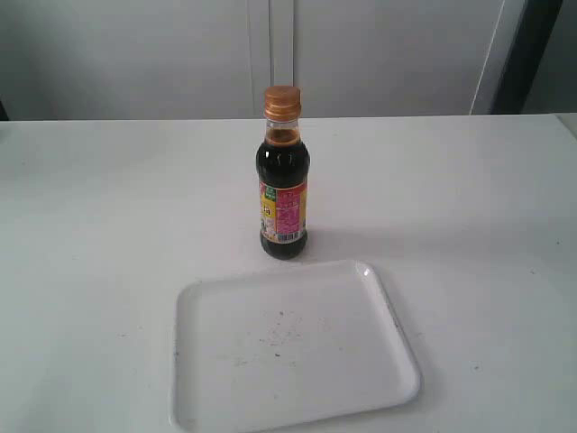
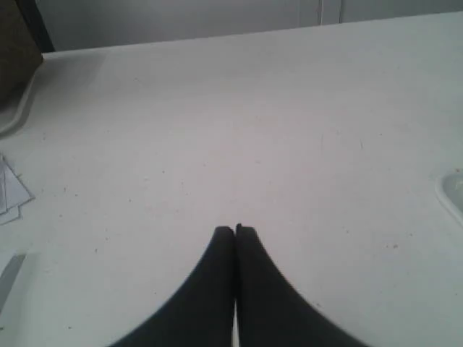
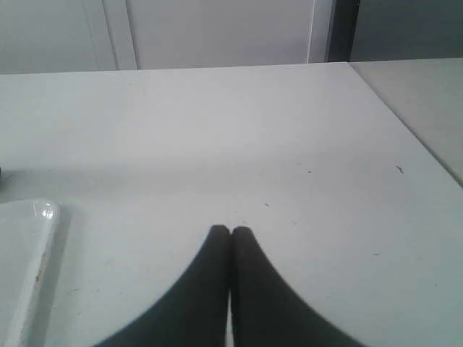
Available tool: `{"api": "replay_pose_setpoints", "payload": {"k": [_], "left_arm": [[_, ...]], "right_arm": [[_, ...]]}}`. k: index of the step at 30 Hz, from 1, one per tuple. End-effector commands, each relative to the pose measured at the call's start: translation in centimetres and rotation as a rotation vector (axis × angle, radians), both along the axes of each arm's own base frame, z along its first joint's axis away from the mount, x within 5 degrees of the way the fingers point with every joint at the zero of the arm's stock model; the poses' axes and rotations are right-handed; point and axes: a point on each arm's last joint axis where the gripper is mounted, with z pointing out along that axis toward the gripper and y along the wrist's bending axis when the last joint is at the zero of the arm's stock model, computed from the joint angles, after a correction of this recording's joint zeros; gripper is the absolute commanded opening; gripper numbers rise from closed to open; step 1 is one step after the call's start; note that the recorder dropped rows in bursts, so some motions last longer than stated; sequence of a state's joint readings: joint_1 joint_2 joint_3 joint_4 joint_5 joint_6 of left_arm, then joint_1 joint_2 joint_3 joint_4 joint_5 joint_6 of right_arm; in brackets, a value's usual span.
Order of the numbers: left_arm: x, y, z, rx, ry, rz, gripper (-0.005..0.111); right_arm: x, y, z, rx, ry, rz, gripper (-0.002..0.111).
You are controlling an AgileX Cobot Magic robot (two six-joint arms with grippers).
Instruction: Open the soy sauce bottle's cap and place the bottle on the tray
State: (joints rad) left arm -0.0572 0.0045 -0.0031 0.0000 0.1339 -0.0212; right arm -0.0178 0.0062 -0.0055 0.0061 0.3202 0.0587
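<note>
Just behind the tray, on the bare table, I see the soy sauce bottle upright w/ cap on, left gripper & right gripper both pinched closed, empty, nowhere near it, so nothing's done yet.

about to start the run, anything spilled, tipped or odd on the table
Nothing spilled or tipped. The bottle stands upright behind the tray, cap shut. Only oddity: small dark specks on the tray's middle.
</note>
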Motion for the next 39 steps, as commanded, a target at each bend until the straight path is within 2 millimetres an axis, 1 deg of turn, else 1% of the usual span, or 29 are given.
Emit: {"api": "replay_pose_setpoints", "payload": {"k": [1, 5, 13, 21, 24, 27, 31, 35, 39], "left_arm": [[0.1, -0.1, 0.5, -0.039, -0.061, 0.002, 0.0], [0.1, -0.1, 0.6, -0.08, -0.066, 0.002, 0.0], [0.3, 0.0, 2.2, -0.218, -0.238, 0.03, 0.0], [0.2, 0.3, 4.0, -0.263, -0.438, 0.044, 0.0], [0.1, 0.3, 4.1, -0.258, -0.446, 0.036, 0.0], [-0.1, 0.2, 5.5, -0.237, -0.483, 0.028, 0.0], [0.4, 0.1, 7.0, -0.199, -0.488, 0.017, 0.0], [1.4, -0.3, 8.8, -0.191, -0.52, -0.022, 0.0], [3.0, -1.0, 10.1, -0.18, -0.521, -0.089, 0.0]], "right_arm": [[0.0, 0.0, -0.1, 0.0, -0.009, -0.003, 0.0], [0.0, 0.0, -0.1, 0.0, -0.009, -0.003, 0.0], [0.0, 0.0, 0.0, 0.0, -0.014, -0.003, 0.0], [0.0, 0.0, 0.1, 0.0, -0.031, -0.003, 0.0], [0.0, 0.0, 0.1, 0.0, -0.031, -0.003, 0.0], [0.0, 0.0, 0.1, 0.0, -0.031, -0.003, 0.0], [0.0, 0.0, 0.1, 0.0, -0.031, -0.003, 0.0], [0.0, 0.0, 0.1, 0.0, -0.031, -0.003, 0.0], [0.0, 0.0, 0.1, 0.0, -0.031, -0.003, 0.0]]}}
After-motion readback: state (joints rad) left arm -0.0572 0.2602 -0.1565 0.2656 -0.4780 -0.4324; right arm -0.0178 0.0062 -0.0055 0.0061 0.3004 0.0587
